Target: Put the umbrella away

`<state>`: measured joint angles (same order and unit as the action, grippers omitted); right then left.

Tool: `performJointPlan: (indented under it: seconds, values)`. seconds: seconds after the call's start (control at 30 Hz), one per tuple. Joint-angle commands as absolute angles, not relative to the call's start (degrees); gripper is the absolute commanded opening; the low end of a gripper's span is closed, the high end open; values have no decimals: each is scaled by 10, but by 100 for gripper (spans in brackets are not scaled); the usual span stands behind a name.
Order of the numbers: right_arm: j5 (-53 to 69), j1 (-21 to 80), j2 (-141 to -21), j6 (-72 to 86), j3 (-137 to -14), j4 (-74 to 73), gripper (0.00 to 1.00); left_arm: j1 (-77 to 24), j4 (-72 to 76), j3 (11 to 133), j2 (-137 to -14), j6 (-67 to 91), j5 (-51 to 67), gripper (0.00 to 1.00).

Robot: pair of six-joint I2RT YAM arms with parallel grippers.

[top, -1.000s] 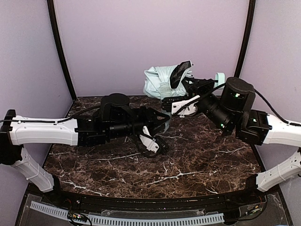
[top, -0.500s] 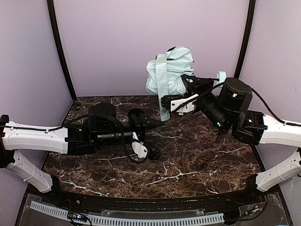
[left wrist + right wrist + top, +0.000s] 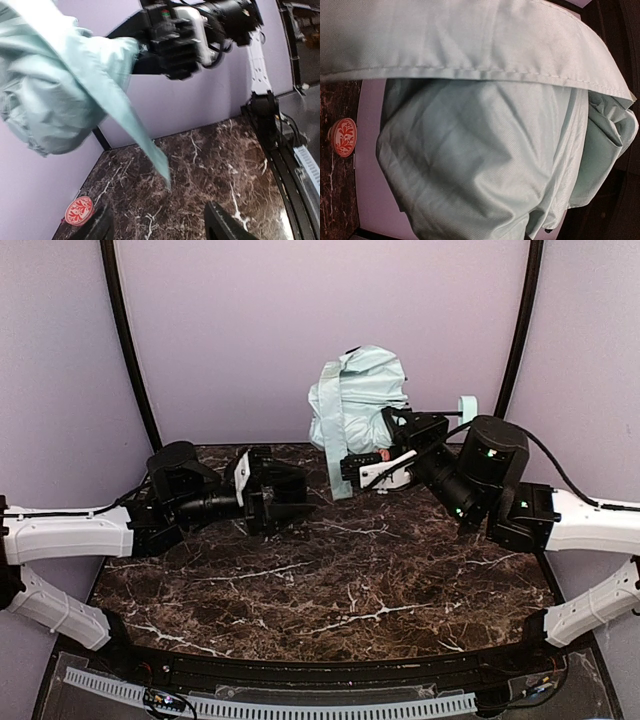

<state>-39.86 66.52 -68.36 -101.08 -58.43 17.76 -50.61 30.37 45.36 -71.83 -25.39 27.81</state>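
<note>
Jaws of the left gripper [image 3: 159, 220] stand apart with nothing between them, high over the marble table [image 3: 400, 580]. Ahead of and above them, the umbrella [image 3: 355, 400] hangs clear of the table as a crumpled, pale mint-green bundle, with its flat strap [image 3: 338, 475] trailing down. Beyond, the right gripper [image 3: 355, 462] is clamped at the bundle's lower edge. Fabric hides that gripper's fingers in its own wrist view.
</note>
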Motion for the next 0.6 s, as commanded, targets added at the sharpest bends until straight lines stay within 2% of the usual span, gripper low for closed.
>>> performJointPlan:
  seconds: [0.0, 0.17, 0.23, 0.37, 0.47, 0.57]
  values:
    - [-404, 663, -674, -1011, -587, 243, 0, -468, 494, 468, -776, 96, 278, 68]
    - [-407, 663, -673, -1009, -583, 239, 0, -461, 729, 499, -883, 299, 417, 78]
    - [-407, 662, -672, -1009, -582, 238, 0, -462, 728, 525, -912, 336, 420, 79]
    - [-409, 663, -670, -1007, -583, 234, 0, -464, 711, 554, -933, 341, 463, 73]
    - [-409, 662, -669, -1003, -584, 232, 0, -470, 694, 560, -932, 323, 477, 60]
    - [-408, 663, -669, -1000, -585, 231, 0, -478, 677, 560, -934, 312, 483, 35]
